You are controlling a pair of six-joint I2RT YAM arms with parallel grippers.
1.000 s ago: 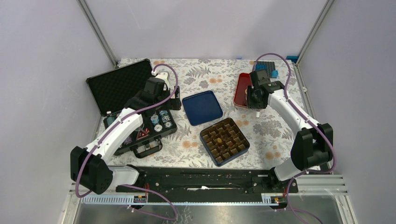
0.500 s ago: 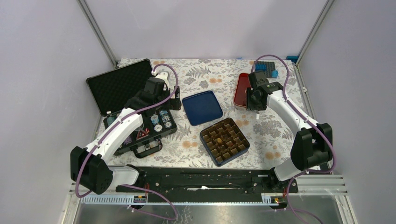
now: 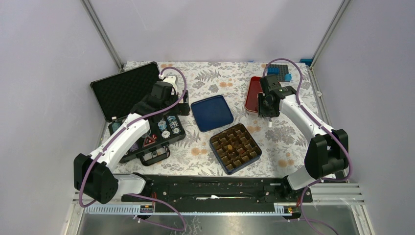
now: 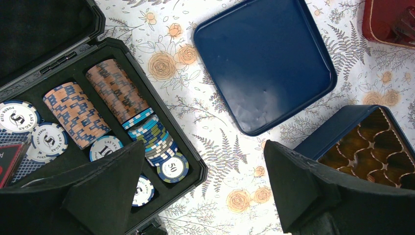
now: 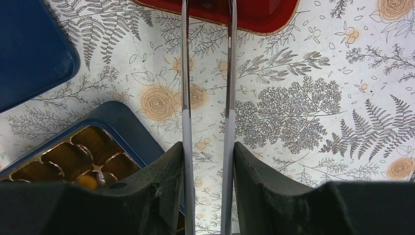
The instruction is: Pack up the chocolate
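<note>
Right gripper [image 5: 208, 152] clamps tongs [image 5: 185, 73], blades apart, tips ahead over the red tray [image 5: 264, 14]. One chocolate [image 5: 94, 180] sits in the box [image 5: 120, 116], back-left of these fingers. Left gripper [image 4: 203, 147] gapes, empty. I judge the risk is that the thin blades twist and a lump squirts out.

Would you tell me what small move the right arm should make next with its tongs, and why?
Probably ease the right gripper forward and down, taking the tongs deeper into the red tray. Their tips run out of view over it, prongs apart with nothing seen between them, and the blue box looks mostly empty.
</note>
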